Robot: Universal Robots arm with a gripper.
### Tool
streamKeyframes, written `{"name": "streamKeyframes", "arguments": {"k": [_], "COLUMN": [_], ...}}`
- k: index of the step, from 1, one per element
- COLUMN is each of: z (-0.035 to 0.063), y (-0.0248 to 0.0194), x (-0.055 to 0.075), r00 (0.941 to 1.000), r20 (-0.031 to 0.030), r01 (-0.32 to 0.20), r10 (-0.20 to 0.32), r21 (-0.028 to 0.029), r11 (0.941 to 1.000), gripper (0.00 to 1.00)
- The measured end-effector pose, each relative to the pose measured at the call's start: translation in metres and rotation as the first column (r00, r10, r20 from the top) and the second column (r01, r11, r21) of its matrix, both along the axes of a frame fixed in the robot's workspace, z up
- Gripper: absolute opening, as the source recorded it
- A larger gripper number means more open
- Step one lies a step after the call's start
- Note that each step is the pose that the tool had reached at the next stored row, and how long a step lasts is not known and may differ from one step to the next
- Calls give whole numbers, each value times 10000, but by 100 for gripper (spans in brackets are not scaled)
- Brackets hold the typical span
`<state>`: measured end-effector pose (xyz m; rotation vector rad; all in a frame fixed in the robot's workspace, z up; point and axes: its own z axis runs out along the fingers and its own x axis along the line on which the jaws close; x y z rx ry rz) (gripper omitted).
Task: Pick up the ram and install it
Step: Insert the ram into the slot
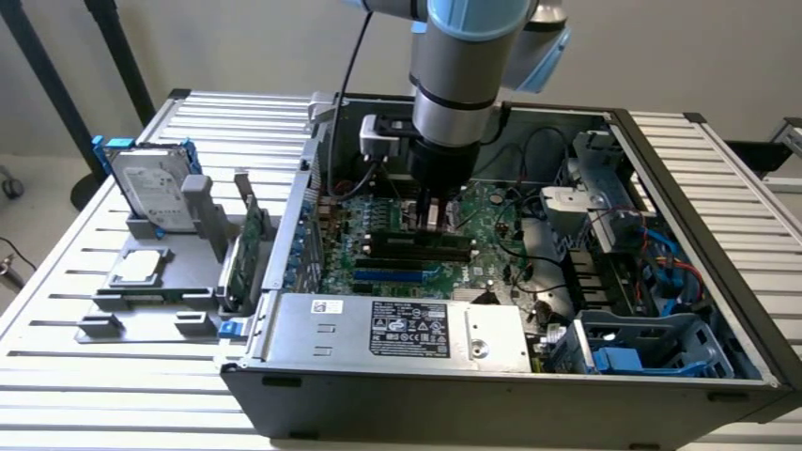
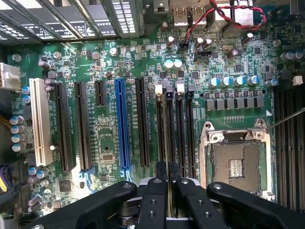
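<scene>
We logged: motherboard (image 1: 414, 246) inside case (image 1: 701, 235); drive (image 1: 150, 188) and card (image 1: 254, 246) on rack (image 1: 138, 305), at exterior view's left.

We see a silver table of ribbed aluminium slats (image 1: 75, 282) carrying everything. Directly on it, under the fingers, sits an open dark-grey metal computer case (image 1: 501, 395). Well off to the fingers' side, at the exterior view's left, a flat grey plastic parts holder (image 1: 150, 301) lies on the same slats, just beside the case wall.
</scene>
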<state>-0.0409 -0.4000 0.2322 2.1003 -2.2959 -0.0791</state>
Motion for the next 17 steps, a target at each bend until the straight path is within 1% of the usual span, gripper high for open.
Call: {"name": "streamKeyframes", "arguments": {"k": [4,13,17], "z": [-7,-22,-26], "y": [0,0,0], "x": [0,3,4], "r00": [10000,10000,10000], "r20": [-2,0,-1], "r01": [0,1,1], "r10": [0,-1,-1], "r21": [-30,-54,-54], "r11": [10000,10000,10000], "gripper": [14,14,14]}}
